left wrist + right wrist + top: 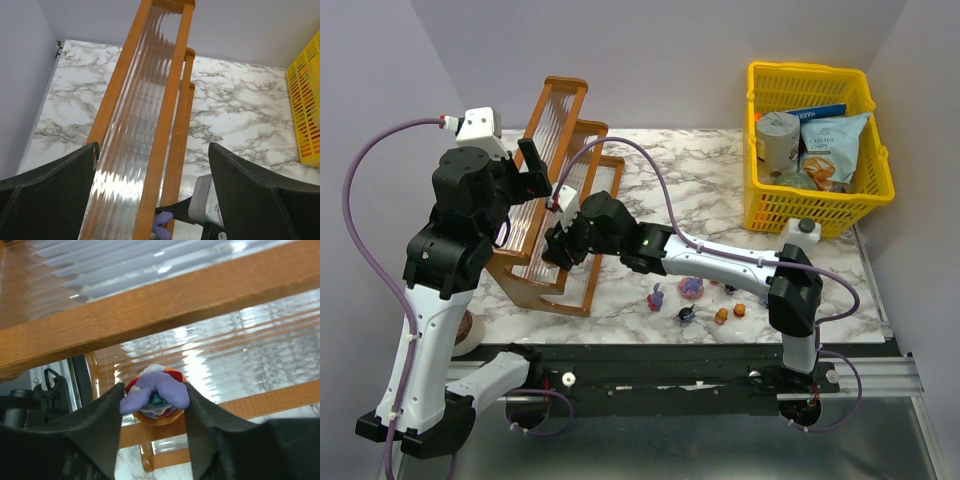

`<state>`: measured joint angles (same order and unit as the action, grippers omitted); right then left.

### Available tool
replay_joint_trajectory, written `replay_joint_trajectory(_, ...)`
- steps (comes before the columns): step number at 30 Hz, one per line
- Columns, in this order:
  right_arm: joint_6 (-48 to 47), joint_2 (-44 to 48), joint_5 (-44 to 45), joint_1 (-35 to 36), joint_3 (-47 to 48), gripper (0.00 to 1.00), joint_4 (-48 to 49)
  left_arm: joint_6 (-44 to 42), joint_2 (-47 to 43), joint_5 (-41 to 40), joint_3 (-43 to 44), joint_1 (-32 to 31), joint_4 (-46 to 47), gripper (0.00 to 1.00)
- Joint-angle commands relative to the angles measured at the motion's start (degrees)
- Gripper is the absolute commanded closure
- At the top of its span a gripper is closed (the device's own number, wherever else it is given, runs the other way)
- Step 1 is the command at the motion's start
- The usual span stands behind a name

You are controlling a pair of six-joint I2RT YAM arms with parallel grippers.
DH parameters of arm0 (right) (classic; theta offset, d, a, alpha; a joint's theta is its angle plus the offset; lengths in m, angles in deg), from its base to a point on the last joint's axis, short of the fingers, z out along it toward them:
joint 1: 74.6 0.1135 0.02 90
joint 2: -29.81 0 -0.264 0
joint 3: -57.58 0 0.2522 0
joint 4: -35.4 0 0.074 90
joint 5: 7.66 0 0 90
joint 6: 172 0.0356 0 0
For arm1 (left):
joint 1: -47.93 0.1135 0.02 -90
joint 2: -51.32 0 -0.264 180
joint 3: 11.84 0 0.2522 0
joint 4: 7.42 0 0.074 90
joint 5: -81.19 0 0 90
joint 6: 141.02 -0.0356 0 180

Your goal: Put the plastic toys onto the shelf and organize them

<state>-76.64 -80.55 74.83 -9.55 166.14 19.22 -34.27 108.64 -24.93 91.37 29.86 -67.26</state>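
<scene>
Shelving of orange-brown wood with clear ribbed tiers, a three-step shelf (560, 120), stood at ten o'clock on the white marble-patterned surface (710, 190). The right gripper (558, 250) reached across to the shelf's lower steps from the four o'clock side. In the right wrist view the right gripper (152, 390) was opening around a small purple-and-orange plastic figurine (156, 396), whose purple arms touched both dark fingers. The figurine hung just in front of a wooden rail of the shelf (165, 305), with ribbed clear plastic behind it. Whether it rested on a tier could not be told.

The left gripper (535, 170) hovered above the shelf's nine o'clock end, released and spread wide with nothing between its fingers. Its own camera looked along the top tier (165, 100), and at six o'clock in that view a bit of the purple figurine (161, 220) showed beside the right gripper (205, 205).

Several loose plastic toys (692, 288), purple, dark and orange, lay scattered near the surface's six o'clock edge, well apart from the shelf. A yellow plastic mesh basket (820, 212) holding a can and snack packets sat at two o'clock.
</scene>
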Motion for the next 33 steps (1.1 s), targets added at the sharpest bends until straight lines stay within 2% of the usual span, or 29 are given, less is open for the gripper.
replay_joint_trajectory(1,0.96,0.50,4.70,0.33,0.82,0.39,-1.10,-0.41,-0.37,-0.05,-0.33,0.14,-0.32,0.01)
replay_joint_trajectory(14,1.75,1.82,4.61,0.42,1.88,0.28,-1.01,-0.41,-0.54,0.21,-0.15,0.14,-0.41,0.01)
replay_joint_trajectory(17,1.84,3.57,4.52,0.42,1.09,0.18,-0.49,-0.40,-0.63,0.21,-0.06,0.14,-0.41,0.01)
replay_joint_trajectory(18,1.58,4.10,4.26,0.42,0.56,0.12,0.04,-0.49,-0.72,0.21,-0.06,0.14,-0.41,0.01)
replay_joint_trajectory(21,1.23,6.21,3.91,0.42,-0.41,0.04,-0.22,-0.58,-0.98,0.74,-0.15,0.14,-0.23,0.01)
replay_joint_trajectory(27,2.19,10.60,2.06,0.42,-1.72,0.01,-2.85,-0.23,-1.25,1.70,-0.77,0.14,0.21,0.01)
replay_joint_trajectory(30,3.86,14.72,6.26,0.33,-3.83,0.01,-6.26,0.21,-1.16,2.41,-0.85,0.14,0.21,0.01)
replay_joint_trajectory(33,6.40,18.94,15.66,0.16,-7.69,0.02,-10.40,0.03,-1.60,4.51,-1.64,0.14,0.73,0.01)
